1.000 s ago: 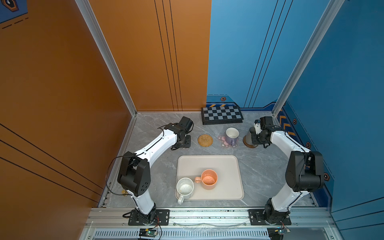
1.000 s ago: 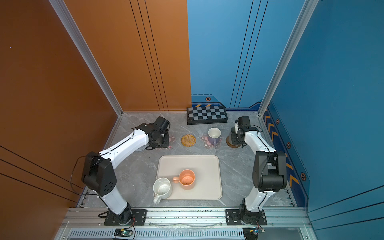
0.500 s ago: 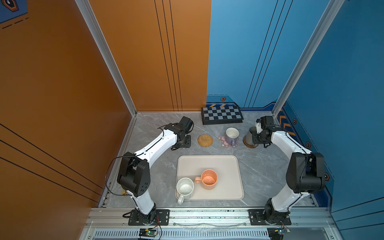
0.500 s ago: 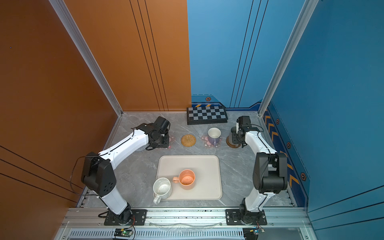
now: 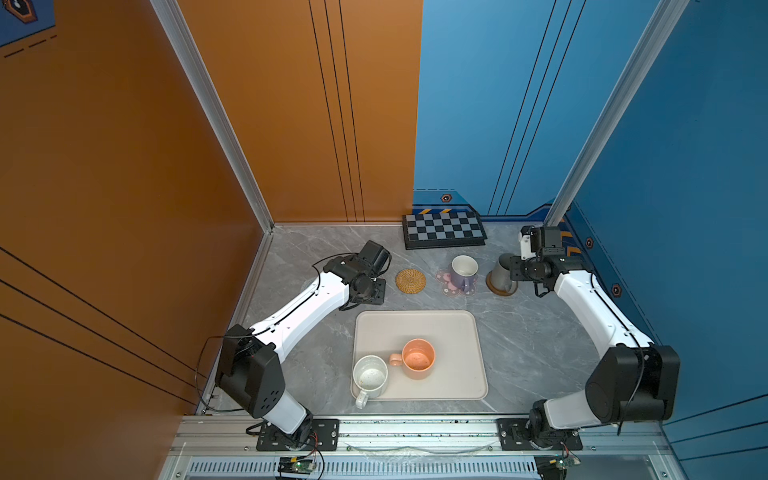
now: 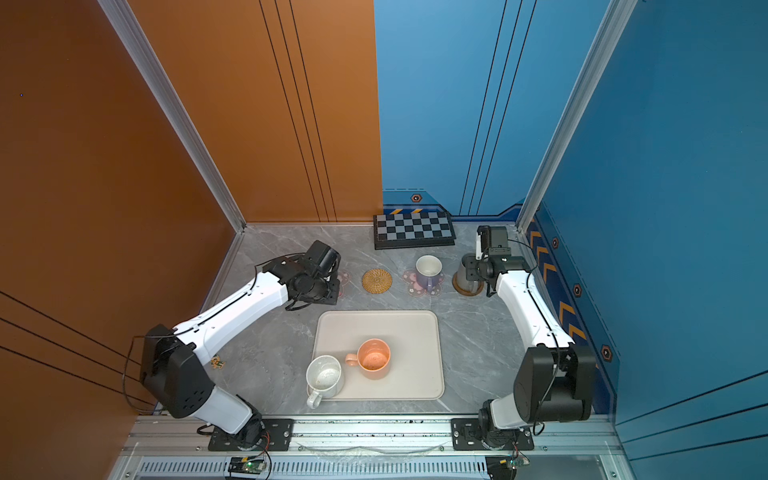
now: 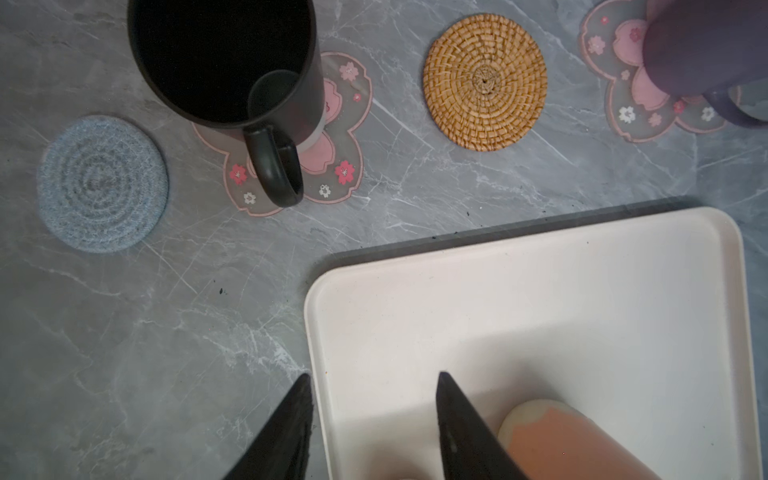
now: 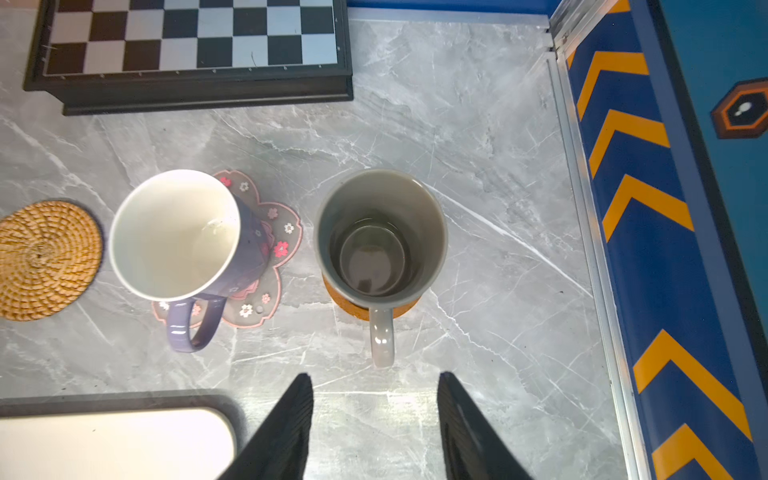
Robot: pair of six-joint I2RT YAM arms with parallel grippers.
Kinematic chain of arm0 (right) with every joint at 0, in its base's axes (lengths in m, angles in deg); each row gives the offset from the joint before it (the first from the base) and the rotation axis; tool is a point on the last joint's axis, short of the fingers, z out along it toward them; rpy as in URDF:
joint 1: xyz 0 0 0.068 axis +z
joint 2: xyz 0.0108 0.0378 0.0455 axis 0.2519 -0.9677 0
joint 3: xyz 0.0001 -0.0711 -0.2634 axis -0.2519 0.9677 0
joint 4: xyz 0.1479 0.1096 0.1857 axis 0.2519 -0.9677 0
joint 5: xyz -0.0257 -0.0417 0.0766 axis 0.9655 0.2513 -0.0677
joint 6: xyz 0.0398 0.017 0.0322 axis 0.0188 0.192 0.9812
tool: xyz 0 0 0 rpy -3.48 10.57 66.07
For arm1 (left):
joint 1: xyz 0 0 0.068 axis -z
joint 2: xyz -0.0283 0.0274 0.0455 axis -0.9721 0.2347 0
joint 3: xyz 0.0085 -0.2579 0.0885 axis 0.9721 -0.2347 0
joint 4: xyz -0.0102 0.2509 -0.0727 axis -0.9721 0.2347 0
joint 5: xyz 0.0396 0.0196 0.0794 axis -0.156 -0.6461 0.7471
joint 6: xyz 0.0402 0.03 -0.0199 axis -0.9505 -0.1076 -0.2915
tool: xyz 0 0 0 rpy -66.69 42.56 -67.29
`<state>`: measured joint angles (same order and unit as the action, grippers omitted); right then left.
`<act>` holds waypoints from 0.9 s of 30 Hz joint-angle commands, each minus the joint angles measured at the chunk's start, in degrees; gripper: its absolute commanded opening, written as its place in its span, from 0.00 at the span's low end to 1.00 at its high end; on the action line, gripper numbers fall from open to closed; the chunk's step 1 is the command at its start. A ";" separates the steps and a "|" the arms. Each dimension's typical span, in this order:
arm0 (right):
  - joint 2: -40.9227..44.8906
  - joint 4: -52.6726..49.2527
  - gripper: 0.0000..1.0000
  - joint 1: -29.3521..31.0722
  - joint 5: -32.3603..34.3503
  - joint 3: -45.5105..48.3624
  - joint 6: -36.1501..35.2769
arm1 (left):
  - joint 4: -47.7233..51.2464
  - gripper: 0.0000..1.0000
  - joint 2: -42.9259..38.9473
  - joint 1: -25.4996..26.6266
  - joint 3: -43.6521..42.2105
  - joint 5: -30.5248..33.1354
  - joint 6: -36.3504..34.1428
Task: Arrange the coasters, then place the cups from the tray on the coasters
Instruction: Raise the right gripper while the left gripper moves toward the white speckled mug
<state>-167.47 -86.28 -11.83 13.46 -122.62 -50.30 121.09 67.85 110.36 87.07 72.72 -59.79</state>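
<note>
Five handled mugs: three on coasters, two on the tray. Grey ceramic mug (image 8: 380,232) upright on round brown wooden coaster (image 8: 347,306), handle pointing at right gripper (image 8: 375,375), just ahead of its tips, not touching; jaws spread, nothing between them. Lavender mug with white inside (image 8: 178,232) upright on pink flower-shaped coaster (image 8: 284,232), beside the grey mug. Round woven straw coaster (image 8: 45,259) next along, bare. Black mug (image 7: 224,62) upright on second pink flower-shaped coaster (image 7: 343,174); round grey-blue knitted coaster (image 7: 102,183) beside it, bare. Left gripper (image 7: 374,375) hangs over a corner edge of the large cream-white rectangular tray (image 7: 540,291), jaws apart, empty, well apart from black mug. Peach-orange mug (image 5: 417,358) and speckled white mug (image 5: 370,376) upright on tray, near its front left; white mug's handle hangs over the rim. Black-and-grey checkered board (image 5: 444,229) at back of grey marble tabletop (image 5: 519,332).
</note>
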 commanded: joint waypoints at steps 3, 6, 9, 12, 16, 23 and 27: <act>5.97 -4.13 0.53 3.08 2.57 2.81 2.73 | 0.72 0.56 -5.93 3.97 -3.83 0.90 -5.00; 9.29 -4.42 0.55 4.86 3.94 4.73 3.84 | 0.74 0.58 -8.53 6.63 -5.74 1.09 -7.32; 12.28 -5.15 0.57 6.51 5.48 5.97 4.65 | 1.12 0.58 -10.76 8.48 -7.26 1.02 -8.12; 14.70 -5.96 0.59 7.70 6.52 6.56 5.35 | 1.98 0.59 -12.82 9.39 -8.28 1.67 -7.96; 17.36 -6.42 0.61 8.48 7.28 6.87 6.29 | 6.13 0.59 -14.37 9.49 -8.54 3.90 -6.02; 18.86 -6.71 0.64 8.91 7.35 7.12 6.84 | 12.57 0.61 -21.34 9.53 -10.82 1.06 0.56; 18.61 -6.62 0.63 9.42 7.34 7.40 7.45 | 14.98 0.63 -26.23 9.64 -12.59 -2.58 4.43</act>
<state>-149.19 -91.11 -3.00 19.64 -116.12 -44.44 131.62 44.05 119.59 75.60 73.16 -59.53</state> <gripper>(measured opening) 0.634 0.629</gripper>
